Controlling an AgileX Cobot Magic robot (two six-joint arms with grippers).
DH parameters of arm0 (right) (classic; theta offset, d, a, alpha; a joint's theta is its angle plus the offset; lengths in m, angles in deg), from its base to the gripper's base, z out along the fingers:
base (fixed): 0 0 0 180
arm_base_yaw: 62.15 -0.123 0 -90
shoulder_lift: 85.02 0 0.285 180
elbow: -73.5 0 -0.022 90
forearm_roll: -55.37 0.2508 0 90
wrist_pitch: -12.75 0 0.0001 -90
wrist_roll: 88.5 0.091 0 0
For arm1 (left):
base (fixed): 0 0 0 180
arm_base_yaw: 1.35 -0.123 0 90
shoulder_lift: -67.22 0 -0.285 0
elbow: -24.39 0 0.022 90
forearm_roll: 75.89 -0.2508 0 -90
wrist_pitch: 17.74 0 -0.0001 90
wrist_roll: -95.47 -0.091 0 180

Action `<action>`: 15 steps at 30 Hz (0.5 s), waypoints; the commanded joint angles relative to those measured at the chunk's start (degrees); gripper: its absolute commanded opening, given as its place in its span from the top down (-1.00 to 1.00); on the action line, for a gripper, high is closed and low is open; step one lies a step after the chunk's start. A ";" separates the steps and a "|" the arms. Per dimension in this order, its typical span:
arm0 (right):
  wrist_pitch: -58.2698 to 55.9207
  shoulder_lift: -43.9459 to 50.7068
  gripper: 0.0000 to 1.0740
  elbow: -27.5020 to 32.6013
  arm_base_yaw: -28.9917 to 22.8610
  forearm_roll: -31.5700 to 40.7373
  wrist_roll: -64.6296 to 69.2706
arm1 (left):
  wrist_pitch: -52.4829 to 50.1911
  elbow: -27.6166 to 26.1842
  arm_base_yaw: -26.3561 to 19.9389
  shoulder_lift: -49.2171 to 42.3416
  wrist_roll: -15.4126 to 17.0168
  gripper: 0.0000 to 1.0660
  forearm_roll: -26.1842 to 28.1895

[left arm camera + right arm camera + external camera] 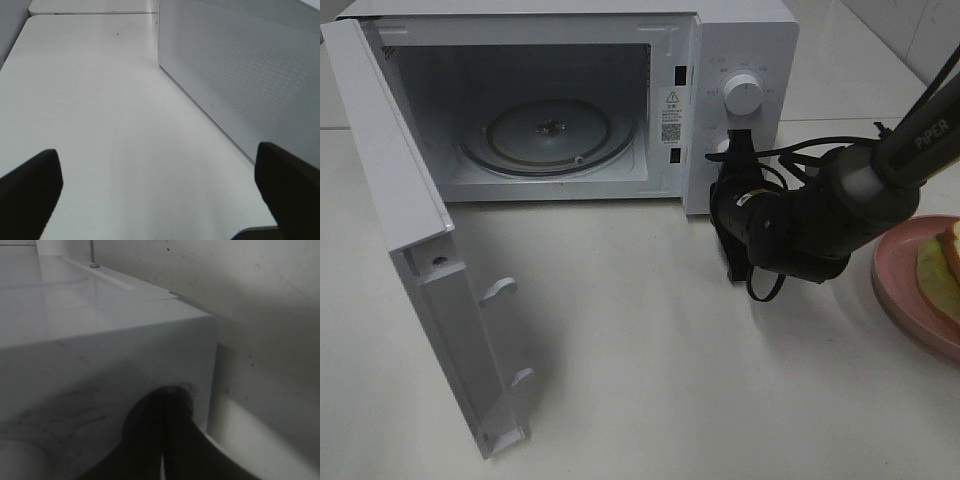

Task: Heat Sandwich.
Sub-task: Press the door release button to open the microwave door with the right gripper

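Evidently, the sandwich [942,268] is to be found at the right edge of the high view, laid on a pink plate [900,290] on the desk [640,350], well apart from the open microwave [740,40]; only part of each is shown. It is judged to be light and soft: the bread would be crushed by a direct pinch and the layers could be slid apart. Hold is therefore better taken on the plate's rim, which is stiff but smooth and might slip if tilted.

The right gripper [163,415] is seen shut, with nothing held, its tip set against the microwave's control panel below the dial [742,97]. The left gripper [157,155] is spread wide and empty, beside the microwave's open door.

Counted: one sandwich, one plate, one microwave with one door [410,220] standing open and one glass turntable [548,135], and two grippers.
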 commanded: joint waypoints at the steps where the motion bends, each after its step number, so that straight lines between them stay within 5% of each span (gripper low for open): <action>1: 12.26 1.83 0.99 -3.90 2.58 -6.07 -0.23 | -0.46 0.23 -0.17 -1.60 0.29 -0.98 -0.11; 15: 3.50 5.10 0.99 5.44 2.46 -12.03 7.56 | -0.46 0.23 -0.17 -1.60 0.29 -0.98 -0.11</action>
